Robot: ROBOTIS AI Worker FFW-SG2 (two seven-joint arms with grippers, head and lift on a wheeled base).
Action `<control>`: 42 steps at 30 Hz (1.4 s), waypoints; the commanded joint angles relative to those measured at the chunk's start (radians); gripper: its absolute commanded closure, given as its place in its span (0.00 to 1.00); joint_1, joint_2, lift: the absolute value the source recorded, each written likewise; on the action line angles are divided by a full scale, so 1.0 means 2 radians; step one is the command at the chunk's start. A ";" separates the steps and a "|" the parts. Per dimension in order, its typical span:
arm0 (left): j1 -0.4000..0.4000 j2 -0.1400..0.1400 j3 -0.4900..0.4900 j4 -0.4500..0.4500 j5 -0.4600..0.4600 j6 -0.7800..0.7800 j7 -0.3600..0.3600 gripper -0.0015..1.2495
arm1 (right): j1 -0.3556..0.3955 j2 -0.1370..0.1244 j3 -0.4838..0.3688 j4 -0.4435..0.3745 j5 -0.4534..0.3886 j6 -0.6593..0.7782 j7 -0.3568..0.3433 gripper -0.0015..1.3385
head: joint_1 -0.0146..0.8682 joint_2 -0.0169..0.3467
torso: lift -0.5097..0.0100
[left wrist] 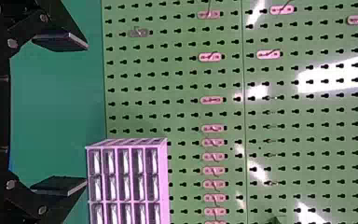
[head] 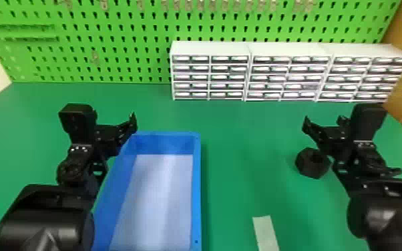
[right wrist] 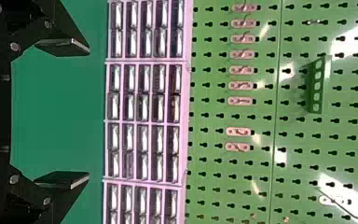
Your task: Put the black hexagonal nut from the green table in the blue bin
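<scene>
While the left gripper [left wrist: 86, 116] is being held with fingers spread beside the blue bin [head: 197, 187], the black nut [head: 305, 167] is being borne by the green table [head: 243, 133], near the right gripper [right wrist: 89, 113], likewise being held spread. Stiffness and some weight are being expected, so a grip across opposite flat sides is being favoured.

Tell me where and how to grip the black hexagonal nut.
Probably best from above: the right claw pinching two opposite flat outer sides of the black hexagonal nut, since its hole appears to face upward, leaving those sides reachable.
</scene>
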 commanded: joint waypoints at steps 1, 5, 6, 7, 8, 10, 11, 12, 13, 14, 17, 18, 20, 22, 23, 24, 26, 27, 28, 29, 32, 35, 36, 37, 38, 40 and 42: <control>0.001 0.000 0.000 0.000 0.000 0.000 0.000 0.20 | -0.010 -0.005 -0.001 0.000 0.000 0.027 0.000 0.25 | 0.79 0.19 | 0.80; 0.001 0.000 0.000 0.000 0.001 0.000 0.000 0.20 | -0.027 -0.009 -0.001 0.000 0.008 0.061 0.000 0.25 | 0.79 0.19 | 0.80; 0.001 0.000 0.000 0.000 0.000 0.001 0.000 0.20 | -0.032 -0.011 -0.001 0.000 0.011 0.071 0.000 0.25 | 0.79 0.19 | 0.80; 0.001 0.000 0.000 0.000 0.000 0.001 0.000 0.20 | -0.037 -0.012 -0.002 0.000 0.013 0.081 0.000 0.25 | 0.79 0.19 | 0.80; 0.001 0.000 0.000 0.000 0.000 0.001 0.000 0.20 | -0.042 -0.013 -0.002 0.000 0.014 0.089 0.000 0.25 | 0.79 0.19 | 0.80; 0.001 0.000 0.000 0.000 0.000 0.001 0.000 0.20 | -0.054 -0.017 0.000 0.000 0.018 0.115 0.000 0.25 | 0.79 0.19 | 0.80; 0.001 0.000 0.000 0.000 0.000 0.001 0.000 0.20 | -0.060 -0.020 0.001 0.000 0.020 0.125 0.000 0.25 | 0.79 0.19 | 0.80; 0.001 0.000 0.000 0.000 0.000 0.001 0.000 0.20 | -0.066 -0.024 0.003 0.000 0.021 0.139 0.000 0.25 | 0.79 0.19 | 0.80; 0.001 0.000 0.000 0.000 0.000 0.001 0.000 0.20 | -0.072 -0.026 0.004 0.002 0.021 0.152 0.000 0.25 | 0.79 0.19 | 0.80; 0.001 0.000 0.000 0.000 0.000 0.001 0.000 0.20 | -0.077 -0.028 0.004 0.003 0.021 0.162 0.000 0.25 | 0.79 0.19 | 0.80; 0.001 0.000 0.000 0.000 0.000 0.001 0.000 0.20 | -0.094 -0.035 0.005 0.009 0.020 0.193 0.000 0.25 | 0.79 0.19 | 0.80; 0.002 0.000 0.000 0.000 0.000 0.001 0.000 0.20 | -0.100 -0.038 0.006 0.011 0.020 0.206 0.000 0.25 | 0.79 0.19 | 0.80; 0.002 0.000 -0.001 0.000 0.000 0.001 0.000 0.20 | -0.109 -0.042 0.007 0.014 0.016 0.227 0.000 0.25 | 0.79 0.19 | 0.80; 0.002 0.000 0.000 0.000 0.000 0.001 0.000 0.20 | -0.118 -0.050 0.011 0.018 0.013 0.250 0.000 0.25 | 0.79 0.19 | 0.80; 0.002 0.000 0.000 0.000 0.000 0.001 0.000 0.20 | -0.123 -0.053 0.014 0.020 0.011 0.262 0.000 0.25 | 0.79 0.19 | 0.80; 0.002 0.000 0.000 0.000 0.000 0.001 0.000 0.20 | -0.130 -0.057 0.017 0.022 0.009 0.280 0.000 0.25 | 0.79 0.19 | 0.80; 0.002 0.000 0.000 0.000 0.000 0.001 0.000 0.20 | -0.140 -0.062 0.020 0.027 0.010 0.303 0.003 0.25 | 0.79 0.19 | 0.80; 0.001 0.000 -0.001 0.000 0.000 0.001 0.000 0.20 | -0.147 -0.064 0.022 0.030 0.009 0.321 0.004 0.25 | 0.79 0.19 | 0.80; 0.001 0.000 -0.001 0.000 0.000 0.001 0.000 0.20 | -0.153 -0.066 0.023 0.032 0.010 0.333 0.007 0.25 | 0.79 0.19 | 0.80; 0.001 0.000 -0.002 0.000 -0.001 0.001 0.000 0.20 | -0.157 -0.069 0.025 0.036 0.011 0.344 0.010 0.25 | 0.79 0.19 | 0.80; 0.000 0.000 -0.003 0.000 -0.001 0.002 0.000 0.20 | -0.179 -0.077 0.036 0.051 0.012 0.388 0.020 0.25 | 0.79 0.19 | 0.80; -0.001 0.000 -0.003 0.000 -0.001 0.002 0.000 0.20 | -0.198 -0.084 0.043 0.070 0.018 0.421 0.037 0.25 | 0.79 0.19 | 0.80; -0.001 0.000 -0.003 0.000 -0.001 0.002 0.000 0.20 | -0.203 -0.085 0.043 0.077 0.018 0.430 0.042 0.25 | 0.79 0.19 | 0.80; -0.001 0.000 -0.003 0.000 -0.001 0.002 0.000 0.20 | -0.207 -0.086 0.045 0.081 0.018 0.434 0.043 0.25 | 0.79 0.19 | 0.80; -0.001 0.000 -0.003 0.000 -0.001 0.002 0.000 0.20 | -0.211 -0.088 0.046 0.087 0.018 0.441 0.044 0.25 | 0.79 0.19 | 0.80; -0.001 0.000 -0.004 0.000 -0.001 0.002 0.000 0.20 | -0.223 -0.091 0.054 0.104 0.022 0.456 0.053 0.25 | 0.79 0.19 | 0.80; -0.001 0.000 -0.004 0.001 -0.001 0.002 0.000 0.20 | -0.235 -0.095 0.064 0.130 0.031 0.463 0.075 0.25 | 0.79 0.19 | 0.80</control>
